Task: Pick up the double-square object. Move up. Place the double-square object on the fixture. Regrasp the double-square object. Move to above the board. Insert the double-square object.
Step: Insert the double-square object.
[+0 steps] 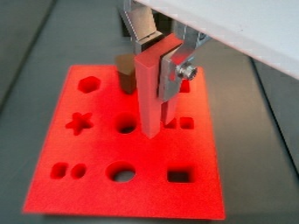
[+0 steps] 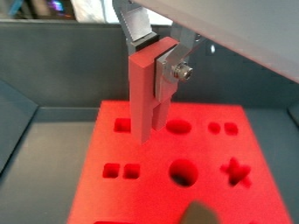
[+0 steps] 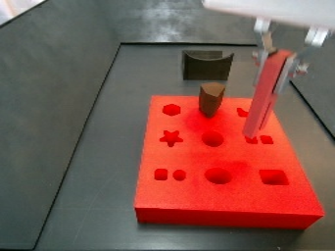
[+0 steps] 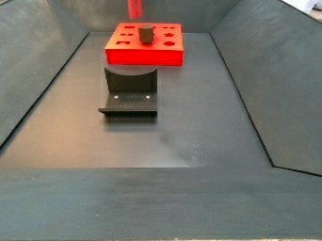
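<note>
My gripper (image 1: 158,70) is shut on the double-square object (image 1: 152,98), a long red block held upright over the board (image 1: 117,188). In both wrist views the silver fingers clamp its upper end (image 2: 143,96). In a side view the block (image 3: 263,98) hangs with its lower tip just above the board (image 3: 183,196), by the pair of small square holes (image 3: 258,139); whether the tip touches is unclear. The gripper (image 3: 277,54) is over the board's right side. The dark fixture (image 3: 203,64) stands behind the board, apart from the gripper. From the far side view the block (image 4: 135,8) barely shows.
A brown upright peg (image 3: 210,98) stands in the board close to the held block, also visible as the peg (image 1: 122,74) beside the fingers. Dark sloping bin walls (image 3: 78,88) surround the floor. The fixture (image 4: 130,94) sits behind the board (image 4: 170,52).
</note>
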Motion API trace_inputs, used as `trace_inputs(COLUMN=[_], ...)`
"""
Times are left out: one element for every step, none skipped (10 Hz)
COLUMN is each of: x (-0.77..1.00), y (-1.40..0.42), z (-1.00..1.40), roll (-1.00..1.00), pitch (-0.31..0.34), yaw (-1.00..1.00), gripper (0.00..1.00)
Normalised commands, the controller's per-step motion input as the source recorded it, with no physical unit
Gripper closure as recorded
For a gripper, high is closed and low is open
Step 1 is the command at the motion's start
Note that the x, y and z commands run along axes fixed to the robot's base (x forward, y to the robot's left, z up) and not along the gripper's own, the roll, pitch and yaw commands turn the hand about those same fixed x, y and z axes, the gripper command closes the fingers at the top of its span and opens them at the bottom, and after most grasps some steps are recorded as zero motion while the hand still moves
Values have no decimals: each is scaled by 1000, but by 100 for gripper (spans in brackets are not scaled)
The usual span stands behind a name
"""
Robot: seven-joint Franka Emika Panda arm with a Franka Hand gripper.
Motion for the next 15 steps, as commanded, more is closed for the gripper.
trace_inputs(x=[406, 237, 160, 143, 117, 114, 74, 29, 20, 20, 23, 60, 389, 0, 260], y=[23, 0, 0, 3, 11, 9, 6, 0, 0, 0, 0, 0, 186, 0, 0], z=[-397, -349, -317, -300, -274, -237, -226, -229, -234, -240, -254, -214, 11, -26, -71], roll=[203, 154, 116, 97, 70, 51, 34, 23, 26, 30, 41, 26, 0, -30, 0], pitch=[0, -9, -24, -30, -43, -54, -63, -66, -61, -60, -49, -36, 0, 0, -14], yaw=[-791, -911, -969, -986, -1000, -1000, -1000, -1000, -1000, -1000, -1000, -1000, -729, 0, 0], gripper=[100, 100, 100, 100, 100, 100, 100, 100, 100, 100, 100, 100, 100, 100, 100])
